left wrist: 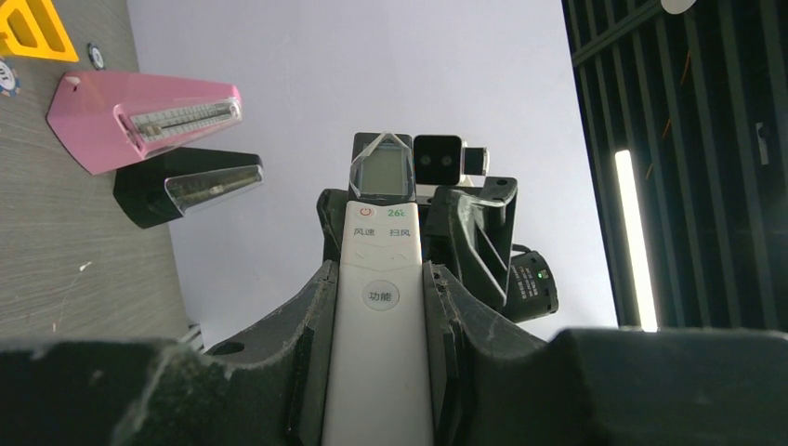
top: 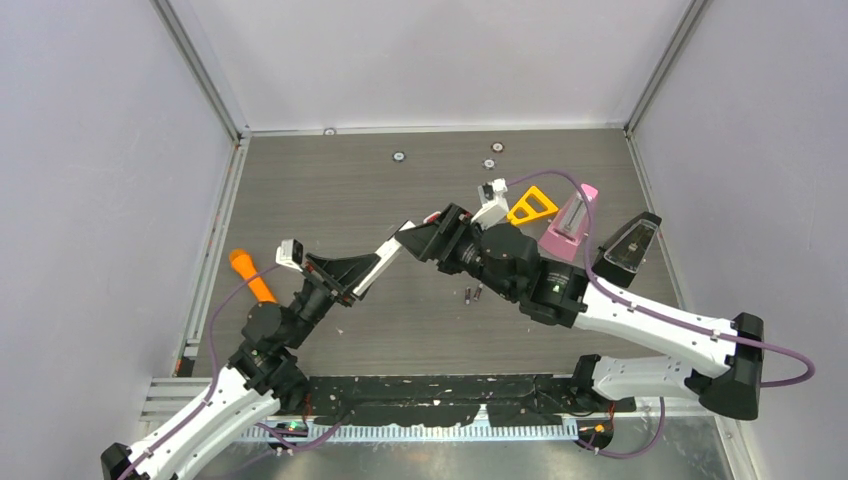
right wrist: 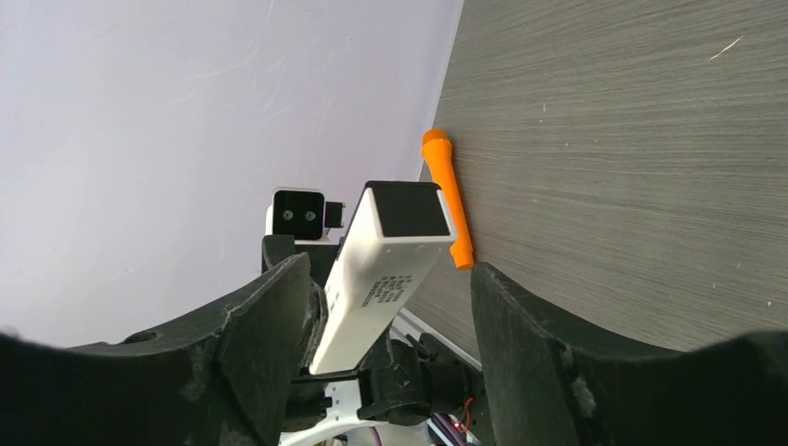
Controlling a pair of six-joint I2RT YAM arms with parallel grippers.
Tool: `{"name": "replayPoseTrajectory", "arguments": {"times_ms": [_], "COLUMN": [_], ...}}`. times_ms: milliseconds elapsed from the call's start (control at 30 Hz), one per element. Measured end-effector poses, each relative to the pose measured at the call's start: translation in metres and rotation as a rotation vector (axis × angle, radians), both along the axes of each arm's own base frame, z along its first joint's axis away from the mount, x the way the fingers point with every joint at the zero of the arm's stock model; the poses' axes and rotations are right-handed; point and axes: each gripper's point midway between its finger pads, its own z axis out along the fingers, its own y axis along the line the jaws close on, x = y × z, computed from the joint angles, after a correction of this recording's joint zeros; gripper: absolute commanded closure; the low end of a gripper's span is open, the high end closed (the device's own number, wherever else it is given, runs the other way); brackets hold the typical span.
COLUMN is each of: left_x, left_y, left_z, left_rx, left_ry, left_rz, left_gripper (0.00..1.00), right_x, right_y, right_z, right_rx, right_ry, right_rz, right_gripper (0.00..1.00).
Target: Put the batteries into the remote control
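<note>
Over on the left side, a big orange stick lies by the rail at the edge of the surface.

Next comes the left claw. It is partly closed and squeezes the white remote by its sides. It holds the remote up off the surface, with the buttons facing the claw's own camera. The remote points toward the right claw. That claw is open wide, with one finger on each side of the remote's far end. One finger looks close against it and the other has a gap, so I think it has no hold on it yet.

Near the right claw, two tiny dark batteries lie side by side on the surface. I cannot see the orange-red ones. No battery looks to be in the remote, and I cannot tell if its back lid is off. So I think the job has hardly begun. The lid must be open, and then each battery must be picked up and pushed in.

Further right stand a yellow triangle, a pink pointy box and a black one. They are close together, and the wall is just past them, so that side is tight. The middle of the surface has more room. A few small round discs lie at the back.
</note>
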Motion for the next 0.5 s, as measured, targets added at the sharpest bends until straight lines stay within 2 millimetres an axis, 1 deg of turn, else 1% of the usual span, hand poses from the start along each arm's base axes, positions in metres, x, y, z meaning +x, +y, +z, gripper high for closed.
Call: {"name": "replayPoseTrajectory", "arguments": {"times_ms": [67,133,233,367,467,500], "left_x": [0.0,-0.001,-0.001,-0.003,-0.004,-0.004], "left_y": [0.0,0.001,0.002,0.004,0.005,0.006], "left_z": [0.001,0.003,0.003,0.006,0.009,0.009], "left_rx": [-0.005,-0.015,-0.018,-0.027,-0.033,-0.034], "left_ry": [-0.002,-0.003,-0.005,-0.015,-0.024,-0.025], "left_rz": [-0.001,-0.002,0.001,0.002,0.005,0.008], "left_gripper": [1.0,1.0,0.99,0.88,0.83,0.8], "right_x": [0.002,0.004,0.005,0.004,0.004,0.004], "right_y": [0.005,0.01,0.015,0.019,0.021,0.022], "right_z": [-0.003,-0.008,-0.006,0.001,0.004,0.004], "right_rx": [-0.008,-0.018,-0.011,0.014,0.028,0.03], "right_ry": [0.004,0.01,0.011,0.011,0.005,0.003], "right_rz": [0.002,0.007,0.015,0.025,0.029,0.031], "right_gripper": [0.38,0.44,0.56,0.7,0.76,0.78]}}
